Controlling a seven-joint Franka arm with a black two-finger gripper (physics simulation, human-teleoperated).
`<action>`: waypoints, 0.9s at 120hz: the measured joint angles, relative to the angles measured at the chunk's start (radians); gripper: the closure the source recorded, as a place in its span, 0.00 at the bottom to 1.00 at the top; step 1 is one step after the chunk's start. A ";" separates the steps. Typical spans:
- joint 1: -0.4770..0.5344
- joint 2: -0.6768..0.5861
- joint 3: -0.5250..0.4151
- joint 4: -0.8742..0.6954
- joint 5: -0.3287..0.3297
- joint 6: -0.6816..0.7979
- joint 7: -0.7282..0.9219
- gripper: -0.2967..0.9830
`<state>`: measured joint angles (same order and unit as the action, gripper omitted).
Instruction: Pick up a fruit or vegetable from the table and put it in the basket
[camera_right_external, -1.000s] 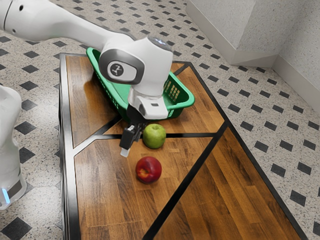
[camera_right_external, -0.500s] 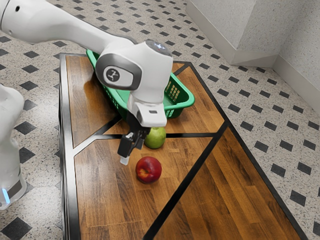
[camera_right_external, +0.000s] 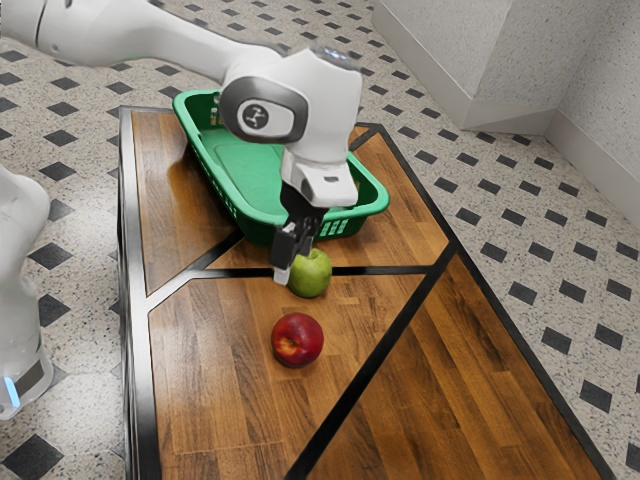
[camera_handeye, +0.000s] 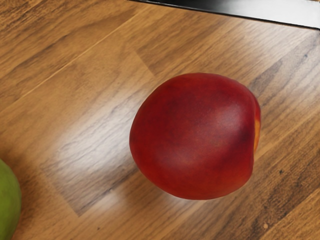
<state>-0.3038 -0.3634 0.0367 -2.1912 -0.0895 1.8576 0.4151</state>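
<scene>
The jaws now stand nearer the exterior view's upper right, their opening I cannot tell; sweeping low may knock the green apple (camera_right_external: 315, 276).

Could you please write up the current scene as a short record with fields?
surface: wooden table with black strips
basket: green, on the table
green apple: on the table, between basket and red fruit
red fruit: on the table, orange patch on one side
claw: over the table
in basket: neither fruit yet
</scene>
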 joint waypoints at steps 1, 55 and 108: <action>-0.001 0.001 0.000 0.000 0.000 0.000 0.001 0.24; -0.042 0.106 -0.003 -0.019 -0.043 0.082 0.024 0.24; -0.046 0.172 -0.004 -0.024 -0.065 0.124 0.035 0.24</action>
<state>-0.3497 -0.1913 0.0323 -2.2151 -0.1544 1.9811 0.4498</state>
